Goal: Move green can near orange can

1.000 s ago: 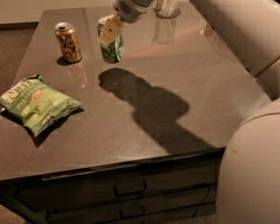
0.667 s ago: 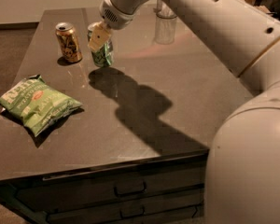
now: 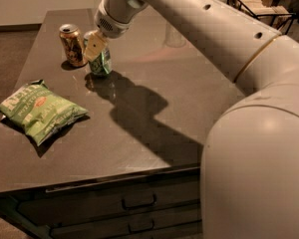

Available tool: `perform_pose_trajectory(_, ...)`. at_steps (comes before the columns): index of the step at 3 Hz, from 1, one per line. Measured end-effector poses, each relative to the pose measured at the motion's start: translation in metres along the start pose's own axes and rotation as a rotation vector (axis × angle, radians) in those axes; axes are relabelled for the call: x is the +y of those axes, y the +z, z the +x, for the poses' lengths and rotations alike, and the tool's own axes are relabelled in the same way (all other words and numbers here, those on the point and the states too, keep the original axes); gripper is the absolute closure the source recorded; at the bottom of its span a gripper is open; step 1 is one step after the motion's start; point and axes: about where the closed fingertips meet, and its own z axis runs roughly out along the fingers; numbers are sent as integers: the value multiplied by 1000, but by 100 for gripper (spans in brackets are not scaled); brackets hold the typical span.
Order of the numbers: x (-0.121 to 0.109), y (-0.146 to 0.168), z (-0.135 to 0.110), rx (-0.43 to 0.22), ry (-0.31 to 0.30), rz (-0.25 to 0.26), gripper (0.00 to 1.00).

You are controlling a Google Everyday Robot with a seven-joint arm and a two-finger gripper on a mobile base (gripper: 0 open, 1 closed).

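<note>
The green can (image 3: 101, 59) stands upright on the dark table (image 3: 154, 123) at the back left, just right of the orange can (image 3: 72, 45). The two cans are a small gap apart. My gripper (image 3: 95, 46) is shut on the green can, with a pale finger across its upper front. The can's top is hidden by the gripper. My arm reaches in from the upper right.
A flat green chip bag (image 3: 39, 110) lies near the table's left edge. A clear glass tumbler (image 3: 173, 34) stands at the back behind my arm. Drawers (image 3: 134, 203) run under the table's front edge. A wire rack (image 3: 259, 4) is at the far right.
My gripper has carried the green can leftward from mid-back of the table until it is right beside the orange can. The arm's shadow moved left with it.
</note>
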Motion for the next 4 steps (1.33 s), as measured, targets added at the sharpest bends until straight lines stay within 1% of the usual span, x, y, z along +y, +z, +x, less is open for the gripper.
perform_pose_trajectory(1, 0, 12, -9, -17, -4, -21, 82)
perform_pose_trajectory(2, -1, 22, -16, -33, -11, -39, 59)
perform_pose_trajectory(3, -5, 26, -19, -61, -34, -29, 35)
perform_pose_trajectory(4, -3, 30, -19, -58, -35, -35, 4)
